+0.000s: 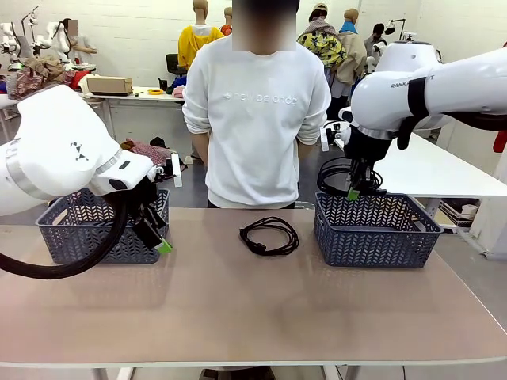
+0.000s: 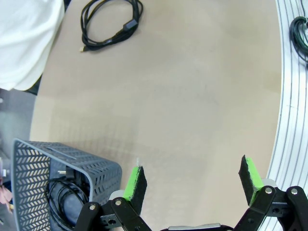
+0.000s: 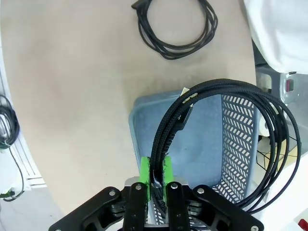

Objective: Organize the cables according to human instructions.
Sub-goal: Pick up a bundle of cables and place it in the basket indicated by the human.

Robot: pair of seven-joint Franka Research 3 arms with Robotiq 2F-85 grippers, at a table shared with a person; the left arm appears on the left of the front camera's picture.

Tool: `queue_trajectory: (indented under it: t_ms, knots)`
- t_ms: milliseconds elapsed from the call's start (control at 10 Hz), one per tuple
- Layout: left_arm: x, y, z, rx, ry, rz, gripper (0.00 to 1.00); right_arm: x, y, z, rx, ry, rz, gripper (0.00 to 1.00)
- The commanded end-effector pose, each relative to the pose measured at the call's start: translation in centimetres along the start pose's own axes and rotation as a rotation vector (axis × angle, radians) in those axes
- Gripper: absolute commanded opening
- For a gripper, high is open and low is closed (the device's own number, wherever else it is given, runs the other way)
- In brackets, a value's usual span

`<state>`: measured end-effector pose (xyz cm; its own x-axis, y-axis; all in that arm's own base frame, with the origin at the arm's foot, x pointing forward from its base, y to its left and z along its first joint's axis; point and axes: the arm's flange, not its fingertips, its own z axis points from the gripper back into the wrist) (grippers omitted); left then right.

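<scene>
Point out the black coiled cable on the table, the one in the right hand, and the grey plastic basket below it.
Black coiled cable on the table (image 1: 255,244): front view, coil's left strand.
Black coiled cable (image 3: 160,142) in the right hand (image 3: 156,168): right wrist view, rising bundle.
Grey plastic basket (image 1: 372,237): front view, front wall.

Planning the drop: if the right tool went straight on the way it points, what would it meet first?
Probably the floor of the basket below it. The right tool is shut on a coiled cable, whose hanging loops would likely touch down before the tool does; depth is unclear.
</scene>
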<state>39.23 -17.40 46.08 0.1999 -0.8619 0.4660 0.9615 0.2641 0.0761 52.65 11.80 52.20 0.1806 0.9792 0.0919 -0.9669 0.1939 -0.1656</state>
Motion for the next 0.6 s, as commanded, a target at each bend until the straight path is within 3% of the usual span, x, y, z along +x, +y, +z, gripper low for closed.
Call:
queue_trajectory:
  t_ms: [0, 500]
  knots:
    - [0.0, 0.0, 0.1, -0.005, -0.001, 0.002, 1.00, 0.1, 0.0, 0.0, 0.000, 0.000, 0.002, 0.13]
    - [0.0, 0.0, 0.1, -0.005, -0.001, 0.002, 1.00, -5.6, -1.0, -3.6, 0.012, 0.019, 0.061, 0.13]
